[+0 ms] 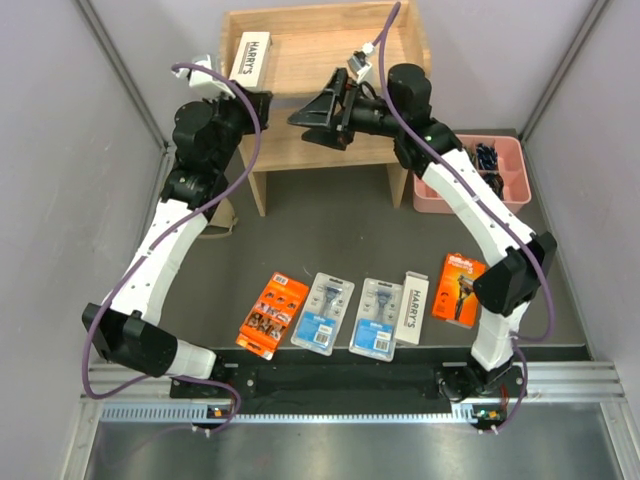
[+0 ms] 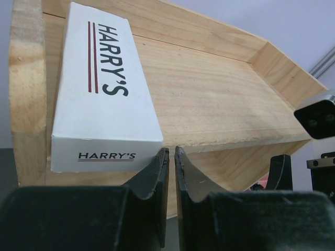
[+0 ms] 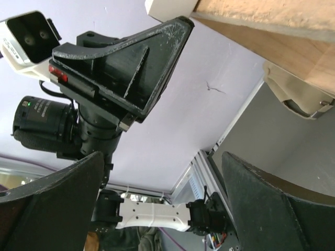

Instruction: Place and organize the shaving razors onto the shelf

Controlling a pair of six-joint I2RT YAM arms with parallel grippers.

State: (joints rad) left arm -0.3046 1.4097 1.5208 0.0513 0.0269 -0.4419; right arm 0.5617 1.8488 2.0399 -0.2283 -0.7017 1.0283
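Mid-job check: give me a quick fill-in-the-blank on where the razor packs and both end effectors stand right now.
The shelf holds ___ white box.
The row on the table counts ___ packs.
The left end effector is ___.
The right end effector, open, holds ___.
Missing: one; five; shut; nothing.

The dark bench (image 1: 330, 235) carries a light-wood shelf (image 1: 310, 45) at its far side, with a pink tray (image 1: 520, 185) near its right. A near row holds the left orange pack (image 1: 273, 316), the left blister pack (image 1: 323, 313), the right blister pack (image 1: 377, 317), the near HARRY'S box (image 1: 412, 308) and the right orange pack (image 1: 458, 288). The far HARRY'S box (image 1: 252, 57) lies flat at the left end of the shelf's top tier.
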